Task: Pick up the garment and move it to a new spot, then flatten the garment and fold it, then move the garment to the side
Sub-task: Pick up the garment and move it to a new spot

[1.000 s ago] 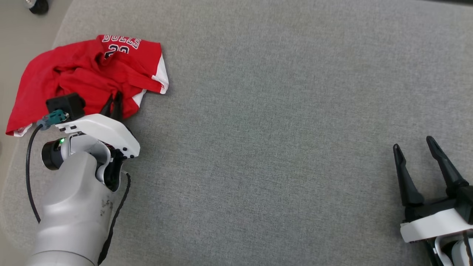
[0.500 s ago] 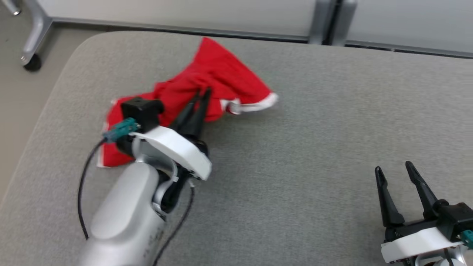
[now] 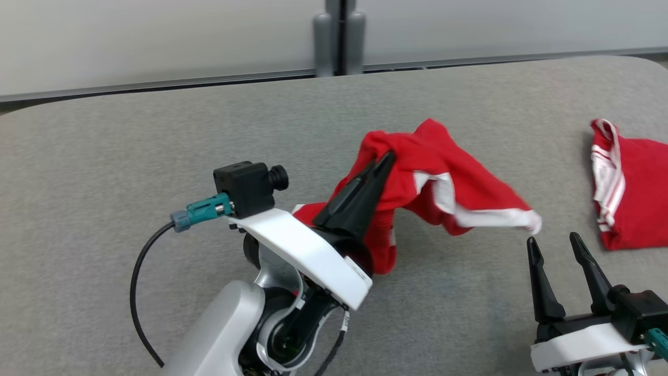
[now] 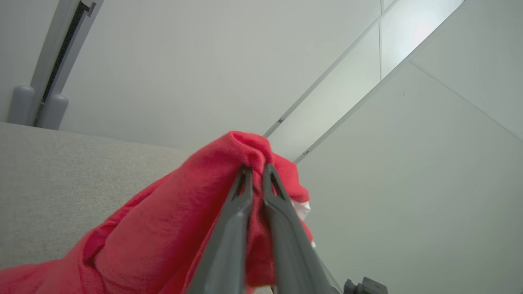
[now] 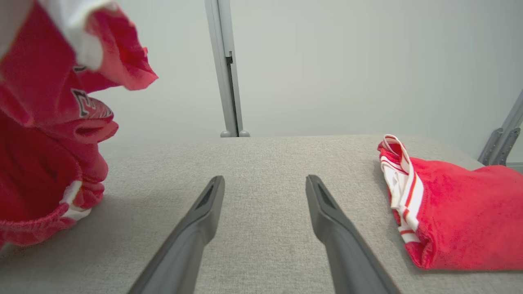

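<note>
Raised from bench [image 3: 156,130] since earlier: garment [image 3: 449,183], clamped in left end effector [image 3: 383,157]; right end effector [image 3: 552,239] spread, empty. Thin pinch risks slipping.

text: none legible | garment [image 5: 43,139]: outlined lettering [image 5: 86,105] fragment (folds hide rest)

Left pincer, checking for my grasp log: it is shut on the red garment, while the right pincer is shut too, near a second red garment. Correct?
Not quite. The right pincer is open and empty, as the right wrist view shows. The left pincer is shut on the red garment, and the second red garment lies near the right one.
</note>
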